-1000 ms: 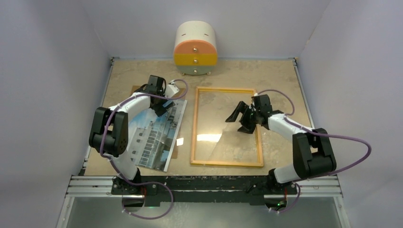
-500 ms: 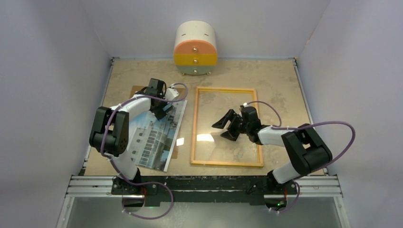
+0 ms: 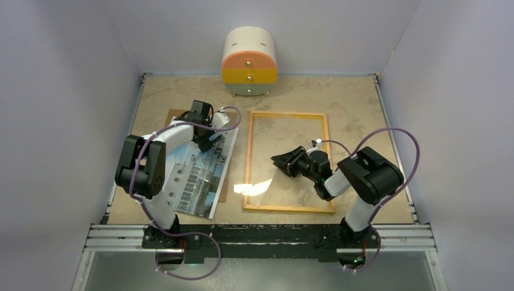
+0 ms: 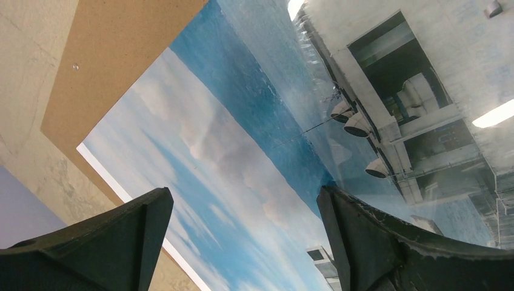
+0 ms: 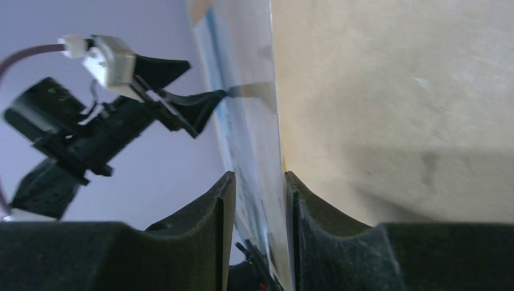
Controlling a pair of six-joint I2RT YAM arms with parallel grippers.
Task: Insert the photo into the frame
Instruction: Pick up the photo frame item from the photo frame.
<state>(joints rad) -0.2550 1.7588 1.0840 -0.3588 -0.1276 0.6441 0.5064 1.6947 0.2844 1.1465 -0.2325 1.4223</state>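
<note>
The fingers of your right gripper (image 5: 257, 180) stood at a slim gap with the edge of the pane between them, inside the frame (image 3: 287, 113), while your left gripper (image 4: 242, 197) gaped wide above the sky end of the photo (image 3: 195, 174), lying on a brown board (image 4: 115, 54) beside the frame.

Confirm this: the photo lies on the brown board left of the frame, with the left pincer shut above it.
Not shut: the left wrist view shows the left pincer wide open above the photo. The photo does lie on the brown board left of the frame.
</note>
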